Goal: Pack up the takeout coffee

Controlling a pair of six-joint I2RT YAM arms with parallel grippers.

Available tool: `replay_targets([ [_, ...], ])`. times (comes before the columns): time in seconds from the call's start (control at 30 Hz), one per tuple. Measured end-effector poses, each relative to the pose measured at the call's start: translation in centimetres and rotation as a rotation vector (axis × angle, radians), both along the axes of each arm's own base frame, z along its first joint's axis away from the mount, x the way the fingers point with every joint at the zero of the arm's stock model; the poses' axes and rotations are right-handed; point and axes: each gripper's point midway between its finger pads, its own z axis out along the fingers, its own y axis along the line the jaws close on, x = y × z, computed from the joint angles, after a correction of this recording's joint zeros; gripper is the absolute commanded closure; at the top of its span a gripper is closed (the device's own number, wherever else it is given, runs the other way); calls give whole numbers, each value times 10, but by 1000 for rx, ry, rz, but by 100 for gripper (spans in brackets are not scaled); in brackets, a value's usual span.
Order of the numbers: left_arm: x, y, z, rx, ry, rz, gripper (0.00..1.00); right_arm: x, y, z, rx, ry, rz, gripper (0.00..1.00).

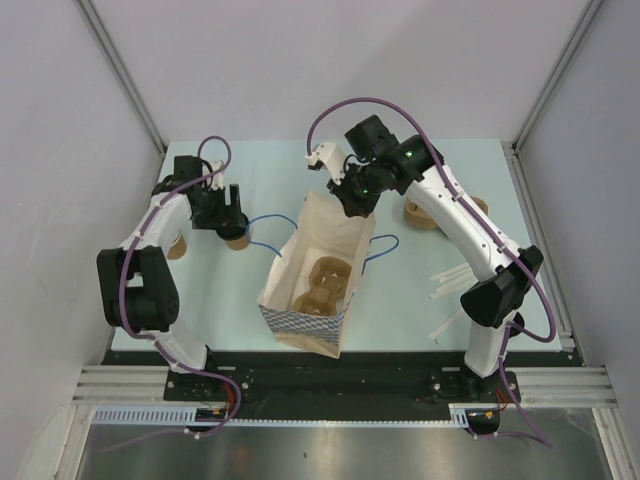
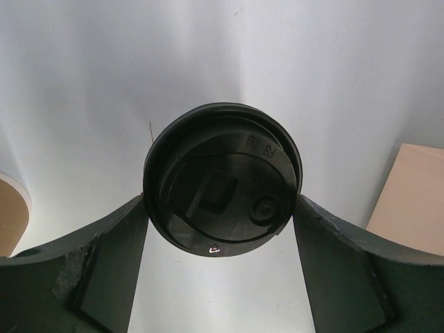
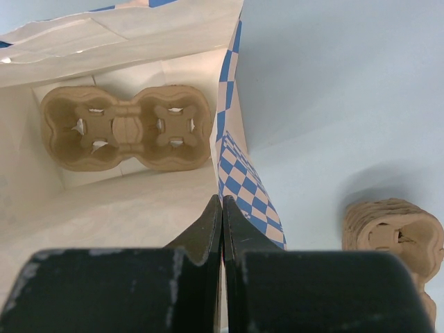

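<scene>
- Pale table point(image 1: 400, 300), seen from above: the bag point(image 1: 322, 228) stands open mid-table, its far rim pinched by the right gripper point(image 1: 350, 200) — likely to keep the mouth wide. The coffee point(image 1: 238, 241) stands on the table left of the bag, under the left gripper point(image 1: 232, 225).
- Left wrist: the lid point(image 2: 222, 180) faces straight up, so the cup's long axis is vertical. The fingers point(image 2: 104, 270) flank its rim — gripping the cup.
- Right wrist: the fingers are clenched on the bag's checked edge. A cup carrier point(image 3: 125, 128) lies at the bottom, probably to seat the cup.
</scene>
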Motion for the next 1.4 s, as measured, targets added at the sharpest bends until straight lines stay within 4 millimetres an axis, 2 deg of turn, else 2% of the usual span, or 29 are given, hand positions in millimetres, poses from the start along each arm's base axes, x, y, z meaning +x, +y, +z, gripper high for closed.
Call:
replay_targets([
  [0.03, 0, 0, 0, 1, 1, -1, 58, 0, 0, 0, 0, 0, 0, 100],
  [0.13, -2, 0, 0, 8, 4, -17, 66, 0, 0, 0, 0, 1, 0, 100],
  [0.3, -9, 0, 7, 23, 4, -75, 71, -1, -1, 0, 2, 2, 0, 100],
  [0.4, -13, -3, 20, 22, -21, -112, 75, -1, -2, 1, 4, 3, -2, 100],
  [0.63, -20, -9, 72, 32, -153, -215, 77, -1, -4, 1, 4, 6, -6, 100],
  [0.77, -27, -12, 84, 36, -180, -258, 75, -1, -4, 1, 4, 6, -6, 100],
  [0.9, -33, -13, 74, 33, -156, -281, 74, -1, -4, 1, 5, 6, -5, 100],
  [1.27, -42, -16, 25, 3, -56, -292, 69, -2, -4, 1, 4, 7, -5, 100],
  [1.37, -44, -17, 17, 2, -49, -293, 63, -2, -4, 1, 5, 8, -4, 100],
  [1.4, -44, -17, 14, 3, -48, -294, 57, -2, -4, 1, 5, 9, -4, 100],
])
